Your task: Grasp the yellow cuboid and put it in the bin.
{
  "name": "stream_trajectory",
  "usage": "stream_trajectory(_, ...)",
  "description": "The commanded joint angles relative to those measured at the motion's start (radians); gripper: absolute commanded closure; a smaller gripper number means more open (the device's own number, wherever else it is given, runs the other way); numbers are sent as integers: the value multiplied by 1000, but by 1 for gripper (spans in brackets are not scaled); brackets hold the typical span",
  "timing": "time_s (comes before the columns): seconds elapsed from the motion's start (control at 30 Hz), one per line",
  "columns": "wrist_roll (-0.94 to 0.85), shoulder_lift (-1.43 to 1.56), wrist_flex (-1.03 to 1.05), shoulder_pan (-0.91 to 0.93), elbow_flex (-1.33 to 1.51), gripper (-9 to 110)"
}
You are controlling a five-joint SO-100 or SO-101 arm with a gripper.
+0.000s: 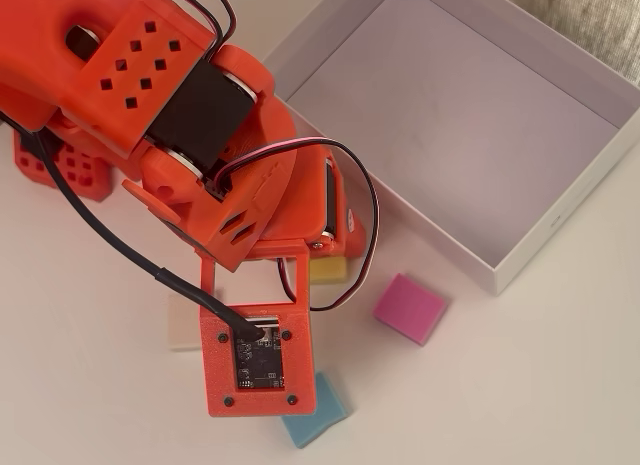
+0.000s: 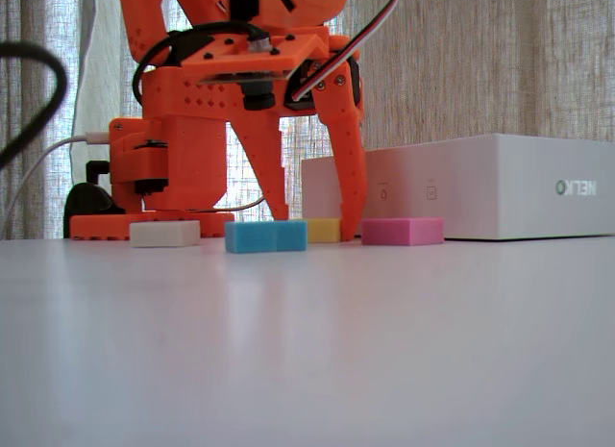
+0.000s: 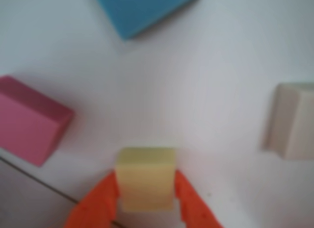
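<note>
Yellow cuboid (image 3: 145,178) sat at the bottom centre of the wrist view, orange end effector (image 3: 145,201) fingers pressed against both its sides, clamped on it. Fixed view showed the cuboid (image 2: 323,230) on the table (image 2: 307,351) at mid-frame, between the two fingers. In the wrist view, pink block (image 3: 30,119) at left, blue block (image 3: 142,10) at top, cream block (image 3: 292,120) at right. Overhead, the bin (image 1: 560,210) filled the upper right, the cuboid (image 1: 327,270) just beside its lower-left wall.

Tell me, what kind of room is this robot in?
Probably a home or hobby room: curtains hang behind a plain white table, where the orange arm's gripper works among coloured foam blocks like the yellow cuboid.
</note>
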Motion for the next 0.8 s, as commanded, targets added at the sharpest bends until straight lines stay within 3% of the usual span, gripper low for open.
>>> stream_trajectory(0.0, 5, -5, -17, 8, 2, 99)
stream_trajectory(0.1, 5, -6, -29, 8, 9, 110)
stream_trajectory(0.47, 2, 209, -46, 5, -23, 110)
stream_trajectory(0.77, 6, 436, 17, -114, -339, 110)
